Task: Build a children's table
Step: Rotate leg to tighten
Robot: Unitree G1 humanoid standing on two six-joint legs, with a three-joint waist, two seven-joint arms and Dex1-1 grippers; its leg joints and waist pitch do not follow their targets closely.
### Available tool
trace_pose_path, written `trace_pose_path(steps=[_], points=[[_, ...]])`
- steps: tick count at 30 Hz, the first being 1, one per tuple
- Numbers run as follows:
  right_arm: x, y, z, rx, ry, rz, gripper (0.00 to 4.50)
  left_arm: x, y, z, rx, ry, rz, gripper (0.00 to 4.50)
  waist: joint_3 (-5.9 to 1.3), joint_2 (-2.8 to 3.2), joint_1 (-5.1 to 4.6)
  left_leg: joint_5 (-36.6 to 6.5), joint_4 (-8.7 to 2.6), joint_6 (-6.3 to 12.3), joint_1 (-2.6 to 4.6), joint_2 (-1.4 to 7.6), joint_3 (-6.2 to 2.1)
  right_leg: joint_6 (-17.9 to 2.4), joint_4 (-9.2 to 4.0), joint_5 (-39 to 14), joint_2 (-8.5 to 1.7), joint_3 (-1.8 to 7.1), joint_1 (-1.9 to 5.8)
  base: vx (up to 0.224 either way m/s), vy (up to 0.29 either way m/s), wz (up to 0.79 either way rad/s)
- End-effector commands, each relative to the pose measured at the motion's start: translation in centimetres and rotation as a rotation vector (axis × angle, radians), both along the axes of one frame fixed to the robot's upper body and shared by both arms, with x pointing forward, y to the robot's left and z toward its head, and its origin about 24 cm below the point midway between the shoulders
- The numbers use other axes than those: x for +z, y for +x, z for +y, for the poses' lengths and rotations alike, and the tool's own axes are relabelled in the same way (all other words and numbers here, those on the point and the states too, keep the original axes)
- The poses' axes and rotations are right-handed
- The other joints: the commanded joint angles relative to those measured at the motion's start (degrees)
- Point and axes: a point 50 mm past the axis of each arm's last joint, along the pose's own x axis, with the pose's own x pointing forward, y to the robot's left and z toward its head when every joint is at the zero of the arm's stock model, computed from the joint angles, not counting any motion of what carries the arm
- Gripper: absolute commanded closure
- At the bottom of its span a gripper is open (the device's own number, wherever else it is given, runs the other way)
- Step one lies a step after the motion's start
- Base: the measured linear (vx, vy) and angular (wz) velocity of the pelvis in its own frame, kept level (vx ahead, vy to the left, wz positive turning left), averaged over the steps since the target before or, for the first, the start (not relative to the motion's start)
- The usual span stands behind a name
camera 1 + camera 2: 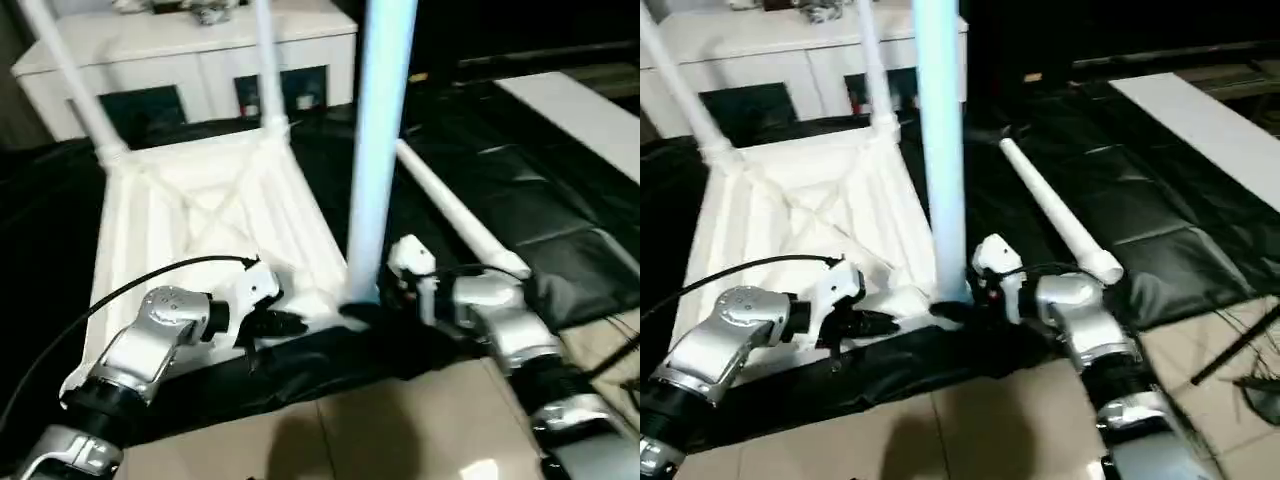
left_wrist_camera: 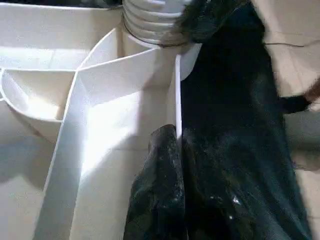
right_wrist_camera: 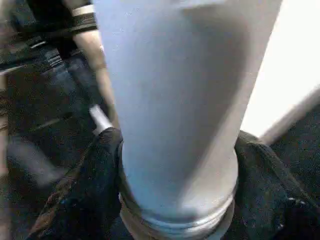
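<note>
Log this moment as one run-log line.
stage: third leg upright in near corner socket | right pincer around leg base | left pincer pinching tabletop rim

The three upright legs (image 1: pixel 380 150) run out past the top edge of the head views, so their far ends are cut off. The foot of the nearest leg is hidden behind the right gripper (image 1: pixel 372 300), and in the right wrist view that leg (image 3: pixel 180 110) is a blur whose top is cut off. A person's arm (image 3: pixel 97 60) behind it is blurred and cropped, and the tabletop's (image 1: pixel 200 215) near edge is hidden behind the left gripper (image 1: pixel 285 322).
</note>
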Motion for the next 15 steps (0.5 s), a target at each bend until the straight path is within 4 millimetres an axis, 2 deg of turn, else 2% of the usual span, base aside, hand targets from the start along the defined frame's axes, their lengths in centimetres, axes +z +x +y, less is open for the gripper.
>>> trace_pose_path(steps=[1,3,5,6,9,11,12,14,15], points=[[-0.1,1.6,-1.0,-0.259,-0.019,-0.018,1.76,-0.1,0.7,-1.3,0.034,0.001,-0.036,4.50,-3.17,-0.47,-0.08,-12.22,-4.45,2.36,0.84,1.48,-0.27,-14.78,-4.44,-9.50,-2.59,1.94,2.96,0.000,0.000,0.00],[-0.5,1.9,-0.4,-0.390,0.017,0.011,1.77,-0.1,1.6,-1.9,0.112,0.003,-0.067,4.50,-3.13,-0.51,-0.39,-12.73,-4.54,1.29,0.83,1.33,-0.30,-13.81,-4.68,-10.72,-2.49,2.06,2.93,0.000,0.000,0.00],[-0.8,1.9,0.0,-0.449,0.025,0.025,1.77,-0.1,2.0,-2.3,0.150,0.006,-0.079,4.50,-3.35,-0.53,-0.55,-12.47,-4.58,1.24,0.55,1.31,-0.44,-13.20,-4.52,-10.21,-2.55,1.99,3.19,0.000,0.000,0.00],[-1.0,2.0,0.3,-0.492,0.028,0.028,1.77,-0.1,2.4,-2.6,0.182,0.008,-0.083,4.50,-3.28,-0.51,-0.55,-12.66,-4.56,1.51,0.61,1.29,-0.35,-12.98,-4.71,-10.46,-2.52,1.99,2.94,0.000,0.000,0.00],[-2.2,2.2,2.1,-0.703,0.020,0.073,1.77,0.0,4.1,-4.2,0.379,0.021,-0.095,4.50,-3.18,-0.34,-0.56,-12.45,-4.52,0.89,0.89,1.16,-0.18,-13.41,-4.87,-10.18,-2.42,2.12,2.62,0.000,0.000,0.00],[-2.5,2.2,2.5,-0.756,0.015,0.089,1.77,0.0,4.4,-4.6,0.423,0.019,-0.094,4.50,-3.37,-0.23,-0.33,-12.59,-4.48,0.69,1.07,1.18,-0.24,-13.34,-4.89,-10.29,-2.58,2.13,2.58,0.000,0.000,0.00],[-2.6,2.3,3.0,-0.801,0.019,0.113,1.77,0.0,4.7,-5.1,0.458,0.019,-0.098,4.50,-3.38,-0.37,-0.21,-12.52,-4.50,0.93,0.95,1.15,-0.27,-13.11,-4.95,-9.90,-2.52,2.07,2.72,0.000,0.000,0.00],[-2.8,2.4,4.1,-0.870,0.013,0.140,1.77,0.1,5.1,-5.9,0.512,0.021,-0.112,4.50,-3.52,-0.10,-0.30,-10.90,-4.44,1.04,0.83,1.03,-0.32,-13.22,-4.74,-7.28,-2.45,2.07,2.76,0.000,0.000,0.00],[-2.7,2.4,4.7,-0.878,0.001,0.131,1.77,0.1,5.2,-6.3,0.519,0.021,-0.116,4.50,-3.59,-0.25,-0.25,-10.72,-4.41,1.41,0.90,1.00,-0.30,-13.35,-4.76,-6.59,-2.45,1.98,2.79,0.000,0.000,0.00]])
